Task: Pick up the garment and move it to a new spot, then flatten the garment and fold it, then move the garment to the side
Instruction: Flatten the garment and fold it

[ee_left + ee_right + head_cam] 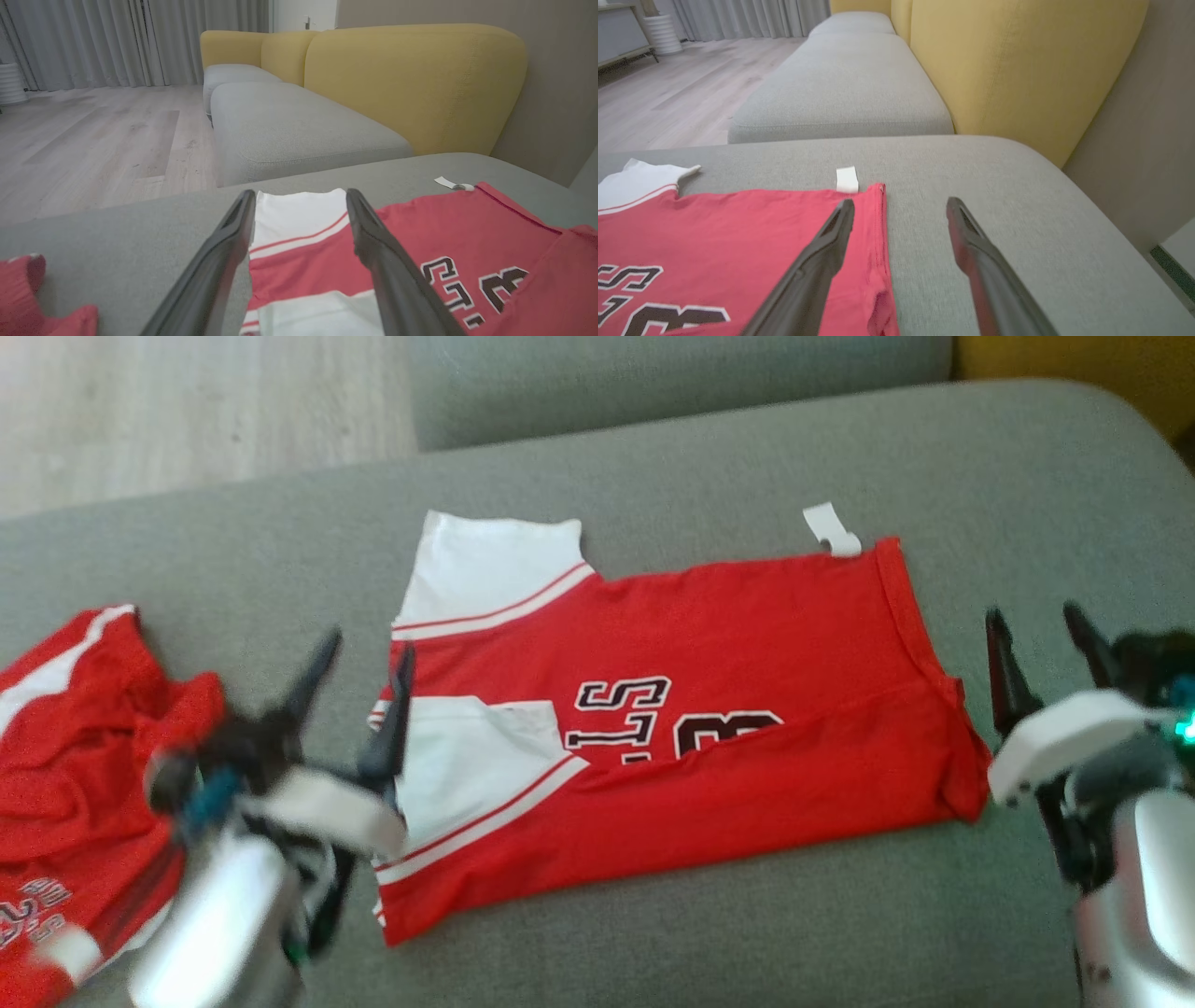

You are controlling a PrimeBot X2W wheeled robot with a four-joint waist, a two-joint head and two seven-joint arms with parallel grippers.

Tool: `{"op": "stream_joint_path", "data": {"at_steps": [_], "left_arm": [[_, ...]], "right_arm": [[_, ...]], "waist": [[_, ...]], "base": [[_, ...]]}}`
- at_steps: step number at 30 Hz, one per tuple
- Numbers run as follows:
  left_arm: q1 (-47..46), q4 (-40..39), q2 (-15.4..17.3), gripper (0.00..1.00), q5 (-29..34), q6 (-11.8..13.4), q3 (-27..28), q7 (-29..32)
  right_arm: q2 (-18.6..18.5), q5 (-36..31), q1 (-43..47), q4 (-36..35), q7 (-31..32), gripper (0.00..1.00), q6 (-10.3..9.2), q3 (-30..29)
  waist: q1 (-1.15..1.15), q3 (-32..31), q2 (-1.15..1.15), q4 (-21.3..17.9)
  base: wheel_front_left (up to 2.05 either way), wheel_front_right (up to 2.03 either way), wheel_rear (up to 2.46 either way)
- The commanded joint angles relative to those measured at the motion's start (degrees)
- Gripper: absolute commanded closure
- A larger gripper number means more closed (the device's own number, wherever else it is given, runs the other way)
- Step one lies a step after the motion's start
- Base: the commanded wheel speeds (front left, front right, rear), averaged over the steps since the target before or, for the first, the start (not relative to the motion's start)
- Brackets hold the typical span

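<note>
red garment flat | left gripper at sleeve end, released | right gripper beside hem, released

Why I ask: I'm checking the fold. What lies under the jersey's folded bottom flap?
The flap lies on the red layer of the jersey. Lettering shows above its edge; the letters' lower parts and the cushion beneath are covered.

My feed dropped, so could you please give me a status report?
Left gripper, right gripper open, empty. Red-and-white fabric jersey folded on grey sofa cushion. Crumpled red garment lies left.
</note>
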Motion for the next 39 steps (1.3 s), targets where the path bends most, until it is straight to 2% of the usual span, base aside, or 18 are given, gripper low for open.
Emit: {"op": "stream_joint_path", "data": {"at_steps": [1,5,10,15,17,19,26,39], "left_arm": [[-4.52,-1.93,2.12,0.0,0.66,-0.38,2.68,0.38],[-13.53,0.31,4.99,0.0,1.35,-4.17,1.66,6.44],[-25.8,7.02,7.76,0.0,-1.16,-8.31,0.16,15.94],[-35.53,14.03,11.08,0.0,-5.63,-9.3,-3.24,26.81],[-39.25,16.07,12.58,0.0,-8.82,-9.34,-6.53,31.19],[-41.0,17.46,13.44,0.0,-10.55,-9.35,-8.25,33.27],[-45.88,22.44,15.1,0.0,-11.65,-9.36,-13.86,33.28],[-50.56,27.8,15.43,0.0,-15.42,-9.37,-20.71,32.47]], "right_arm": [[-0.15,-0.38,-3.19,-2.41,-0.53,0.0,-0.04,1.31],[0.21,-0.92,-7.3,-3.04,-0.89,0.0,-0.04,2.42],[0.09,-1.44,-12.91,-2.95,-1.03,0.0,-0.04,4.19],[0.1,-1.12,-17.94,-2.46,-1.37,0.0,-0.04,5.85],[0.07,-0.95,-19.83,-2.07,-1.76,0.0,-0.04,6.36],[0.12,-0.9,-20.75,-1.72,-2.06,0.0,-0.04,6.71],[0.33,-0.75,-22.9,-1.05,-2.95,0.0,-0.04,7.65],[-0.53,-0.77,-22.86,-1.72,-3.42,0.0,-0.04,8.37]], "waist": [[0.0,1.65,0.0,-1.06],[0.0,5.64,0.0,-3.03],[0.0,10.95,0.0,-5.72],[0.0,15.46,0.0,-8.46],[0.0,17.57,0.0,-9.51],[0.0,18.57,0.0,-9.97],[0.0,20.99,0.0,-10.91],[0.0,22.61,0.0,-12.0]], "base": [[0.0,0.0,0.0],[0.0,0.0,0.0],[0.0,0.0,0.0],[0.0,0.0,0.0],[0.0,0.0,0.0],[0.0,0.0,0.0],[0.0,0.0,0.0],[0.0,0.0,0.0]]}}
